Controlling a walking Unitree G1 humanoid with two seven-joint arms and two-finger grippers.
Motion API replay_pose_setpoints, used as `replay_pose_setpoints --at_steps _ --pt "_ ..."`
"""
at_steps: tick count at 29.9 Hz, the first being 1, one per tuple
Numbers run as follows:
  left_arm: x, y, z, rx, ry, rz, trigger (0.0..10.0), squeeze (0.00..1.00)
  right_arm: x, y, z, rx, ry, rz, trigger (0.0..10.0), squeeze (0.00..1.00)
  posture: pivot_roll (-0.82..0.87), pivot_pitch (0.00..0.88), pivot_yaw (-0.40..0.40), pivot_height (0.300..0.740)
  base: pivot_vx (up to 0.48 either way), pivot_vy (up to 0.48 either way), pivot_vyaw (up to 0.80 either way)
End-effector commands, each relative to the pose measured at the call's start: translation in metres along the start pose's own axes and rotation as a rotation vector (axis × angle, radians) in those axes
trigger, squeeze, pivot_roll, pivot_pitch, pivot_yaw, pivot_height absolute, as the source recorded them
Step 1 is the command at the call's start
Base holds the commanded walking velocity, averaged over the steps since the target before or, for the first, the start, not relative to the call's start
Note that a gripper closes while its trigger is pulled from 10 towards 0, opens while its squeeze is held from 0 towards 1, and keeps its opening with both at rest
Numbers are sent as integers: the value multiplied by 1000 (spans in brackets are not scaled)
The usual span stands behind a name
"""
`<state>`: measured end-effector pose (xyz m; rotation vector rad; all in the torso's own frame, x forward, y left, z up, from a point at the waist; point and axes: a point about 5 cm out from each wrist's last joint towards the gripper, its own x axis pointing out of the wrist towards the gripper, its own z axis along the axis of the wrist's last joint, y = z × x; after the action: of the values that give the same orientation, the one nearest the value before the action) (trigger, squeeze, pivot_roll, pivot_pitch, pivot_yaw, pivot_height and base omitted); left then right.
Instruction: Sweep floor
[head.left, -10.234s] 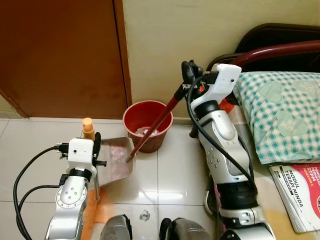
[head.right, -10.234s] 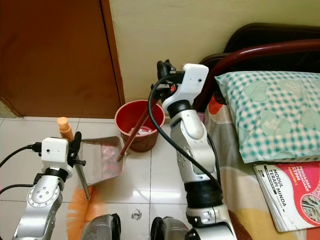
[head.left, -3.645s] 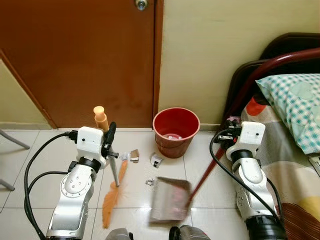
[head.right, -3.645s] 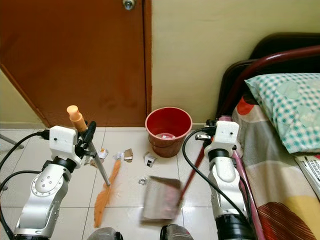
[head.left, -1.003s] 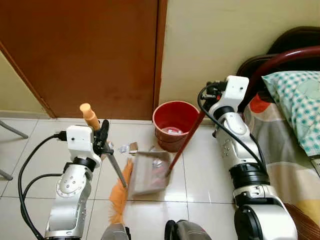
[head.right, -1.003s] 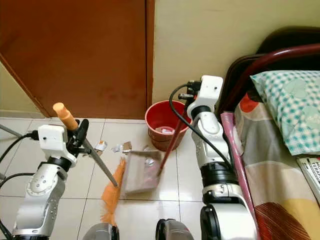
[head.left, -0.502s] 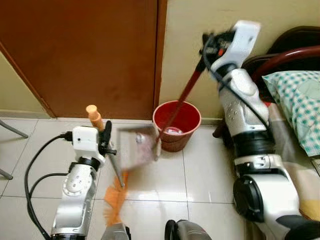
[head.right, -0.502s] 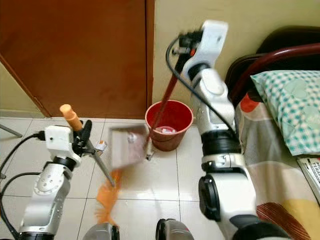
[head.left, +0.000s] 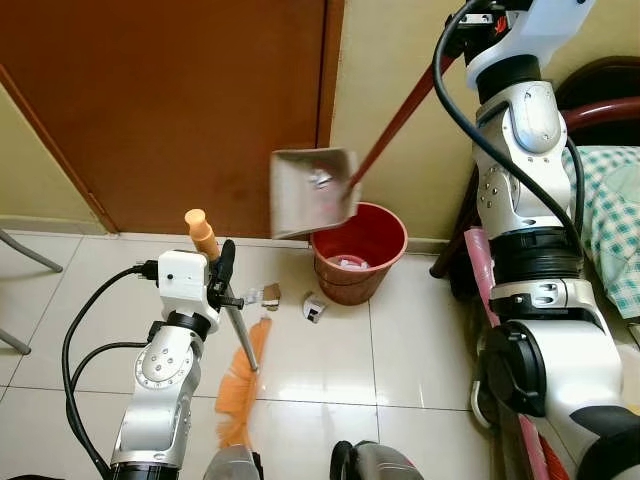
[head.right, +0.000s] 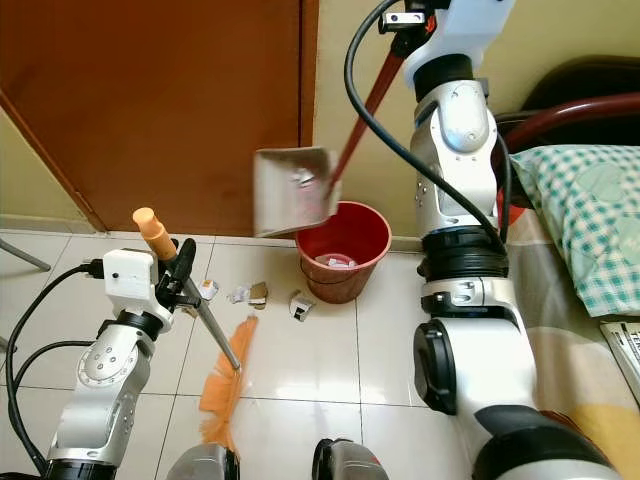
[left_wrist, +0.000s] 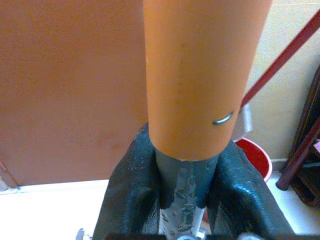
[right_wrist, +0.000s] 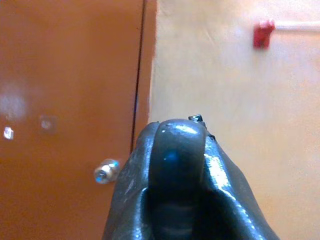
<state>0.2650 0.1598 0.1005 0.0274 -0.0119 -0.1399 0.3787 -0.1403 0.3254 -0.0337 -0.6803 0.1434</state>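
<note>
A grey dustpan (head.left: 313, 192) with a few scraps in it hangs in the air, tilted, just above the left rim of the red bucket (head.left: 360, 250). Its long red handle (head.left: 400, 115) rises to my right gripper (head.left: 480, 18), shut on the handle's top end high against the wall. My left gripper (head.left: 226, 275) is shut on the broom's grey shaft (head.left: 241, 340), below its orange grip (left_wrist: 205, 75). The orange bristles (head.left: 243, 385) rest on the tiles. Paper scraps (head.left: 266, 295) and a crumpled piece (head.left: 314, 308) lie on the floor left of the bucket.
A brown door (head.left: 160, 100) and a cream wall (head.left: 400, 190) close off the far side. A bed with a checked pillow (head.left: 615, 200) and a dark red frame (head.left: 600, 110) stands on the right. A thin grey leg (head.left: 20, 250) shows at the left edge.
My right arm has swung the dustpan up from beside the bucket to above its rim. The broom has shifted slightly; the scraps beside the bucket now show.
</note>
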Motion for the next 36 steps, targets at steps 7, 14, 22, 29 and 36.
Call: replay_pose_setpoints --at_steps 7,14,22,29,36 --pt "2 -4 -6 4 25 -8 10000 0 -22 38 -12 -297 -112 223 10000 0 61 79 -56 740 0 0 0" --pt "2 -4 -7 11 28 -6 10000 0 -58 65 -49 -403 -46 470 10000 0 61 79 -56 740 0 0 0" --pt "3 -6 -8 13 30 -9 10000 0 -86 86 -65 -502 -78 700 10000 0 60 76 -60 740 0 0 0" --pt "4 -7 -8 14 27 -7 10000 0 -65 80 -37 -486 -226 573 10000 0 59 75 -63 740 0 0 0" --pt "6 -8 -8 17 25 -10 10000 0 -30 78 14 -231 -331 343 10000 0 53 69 -64 740 0 0 0"
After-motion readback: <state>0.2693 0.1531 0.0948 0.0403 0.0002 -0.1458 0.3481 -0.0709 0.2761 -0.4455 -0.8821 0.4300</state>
